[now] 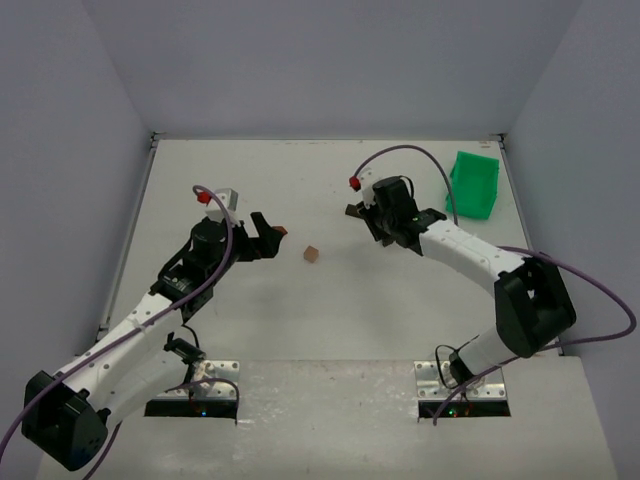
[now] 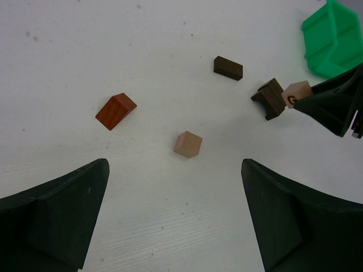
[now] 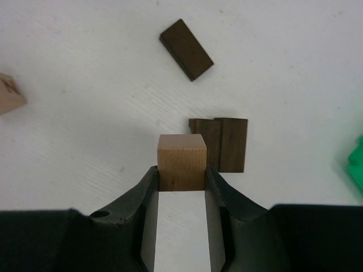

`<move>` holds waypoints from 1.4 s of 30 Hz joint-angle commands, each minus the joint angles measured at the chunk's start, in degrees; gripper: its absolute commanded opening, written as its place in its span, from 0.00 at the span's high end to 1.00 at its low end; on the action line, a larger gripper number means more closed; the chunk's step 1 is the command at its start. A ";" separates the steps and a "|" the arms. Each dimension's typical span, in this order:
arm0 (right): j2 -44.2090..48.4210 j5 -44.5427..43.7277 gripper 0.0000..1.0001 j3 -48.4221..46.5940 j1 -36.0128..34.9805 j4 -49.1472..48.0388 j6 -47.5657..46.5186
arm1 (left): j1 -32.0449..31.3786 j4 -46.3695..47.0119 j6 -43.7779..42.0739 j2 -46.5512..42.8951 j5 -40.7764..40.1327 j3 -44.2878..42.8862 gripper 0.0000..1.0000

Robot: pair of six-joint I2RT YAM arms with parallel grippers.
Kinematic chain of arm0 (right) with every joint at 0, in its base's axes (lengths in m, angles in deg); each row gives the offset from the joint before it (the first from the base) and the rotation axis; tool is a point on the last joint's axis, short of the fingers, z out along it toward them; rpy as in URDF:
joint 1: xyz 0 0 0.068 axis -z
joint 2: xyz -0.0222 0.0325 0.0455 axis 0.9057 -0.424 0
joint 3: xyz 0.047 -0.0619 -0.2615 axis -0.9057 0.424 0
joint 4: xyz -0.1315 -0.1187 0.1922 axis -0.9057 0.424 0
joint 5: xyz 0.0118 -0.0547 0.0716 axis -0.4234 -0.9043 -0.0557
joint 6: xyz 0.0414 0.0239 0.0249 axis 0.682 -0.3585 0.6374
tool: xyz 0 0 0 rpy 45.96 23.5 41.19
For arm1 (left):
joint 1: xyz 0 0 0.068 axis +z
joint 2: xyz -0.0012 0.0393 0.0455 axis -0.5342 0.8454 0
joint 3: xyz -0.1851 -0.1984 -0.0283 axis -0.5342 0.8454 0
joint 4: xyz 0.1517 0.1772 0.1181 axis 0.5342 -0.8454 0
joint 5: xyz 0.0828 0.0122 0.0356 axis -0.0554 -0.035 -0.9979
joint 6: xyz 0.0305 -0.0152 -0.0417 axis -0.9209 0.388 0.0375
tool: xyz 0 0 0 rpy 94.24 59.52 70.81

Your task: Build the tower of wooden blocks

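The left gripper point(image 1: 266, 238) hangs wide open and empty. A reddish-brown sloped block point(image 2: 115, 111) lies just ahead of it, and a tan cube point(image 2: 188, 144) with a dark marking on one side sits mid-table point(image 1: 330, 320). Farther right lie a flat dark slab point(image 3: 186, 49) and a notched dark block point(image 3: 221, 144). The right gripper point(image 3: 181, 177) pinches a smooth tan lettered cube point(image 3: 181, 161) right beside the notched block, likely its seat. A green bin point(image 1: 475, 185) stands near the far right corner.

The surface point(image 2: 142, 45) is white with faint streaked grain. The wedge block point(image 2: 115, 110) is reddish-brown, the mid-table cube point(image 2: 188, 144) light tan, the flat block point(image 2: 228, 67) and notched block point(image 2: 270, 98) dark brown. The lettered cube point(image 3: 181, 161) is light tan with a dark G. The bin point(image 2: 332, 39) is bright green. The left gripper point(image 2: 174, 164) and right gripper point(image 3: 181, 175) are black.
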 commanded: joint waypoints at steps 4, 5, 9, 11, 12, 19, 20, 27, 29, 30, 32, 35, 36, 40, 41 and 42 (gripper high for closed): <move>-1.54 3.45 0.83 -2.68 6.63 -1.06 -3.36 | 0.14 2.27 -0.01 -1.67 -0.54 0.33 0.00; -2.02 3.48 0.83 -2.88 6.97 -1.11 -3.42 | 0.14 2.24 -0.01 -1.70 -0.54 0.33 0.00; -3.92 2.10 0.82 -2.91 7.62 -2.03 -3.96 | 0.14 2.13 -0.01 -1.72 -0.82 0.33 0.00; -4.62 2.09 0.82 -3.18 7.90 -2.03 -3.89 | 0.14 2.13 -0.01 -1.63 -0.89 0.33 0.00; -5.26 2.66 0.82 -3.51 8.22 -2.03 -3.89 | 0.14 2.13 -0.01 -1.55 -0.89 0.33 0.00; -6.55 2.79 0.81 -3.71 9.47 -2.03 -3.81 | 0.14 2.40 -0.10 -1.19 -1.07 0.25 0.00; -6.68 2.98 0.81 -3.71 9.54 -2.09 -3.80 | 0.14 2.40 -0.10 -1.19 -0.94 0.25 0.00; -7.70 4.95 0.79 -3.45 10.31 -2.65 -4.68 | 0.14 2.31 -0.19 -1.80 -0.76 0.33 0.00; -8.00 5.25 0.79 -3.47 10.73 -2.73 -4.78 | 0.15 2.31 -0.19 -1.90 -0.73 0.33 0.00; -8.27 5.18 0.79 -3.61 10.87 -2.73 -4.85 | 0.22 2.31 -0.19 -1.97 -0.80 0.33 0.00; -8.43 5.54 0.79 -3.56 11.01 -2.98 -4.92 | 0.16 2.31 -0.19 -1.92 -0.74 0.39 0.00; -8.64 5.80 0.78 -3.47 11.08 -3.24 -5.10 | 0.14 2.31 -0.19 -1.89 -0.65 0.42 0.00; -8.72 5.62 0.78 -3.50 11.12 -3.26 -5.12 | 0.14 2.31 -0.19 -1.84 -0.69 0.42 0.00; -8.91 5.68 0.77 -3.41 11.32 -3.33 -5.46 | 0.14 2.31 -0.19 -1.89 -0.59 0.47 0.00; -9.05 5.77 0.76 -3.36 11.34 -3.43 -5.56 | 0.14 2.31 -0.19 -1.87 -0.54 0.42 0.00; -9.20 5.71 0.76 -3.37 11.41 -3.45 -5.56 | 0.14 2.31 -0.19 -1.80 -0.54 0.42 0.00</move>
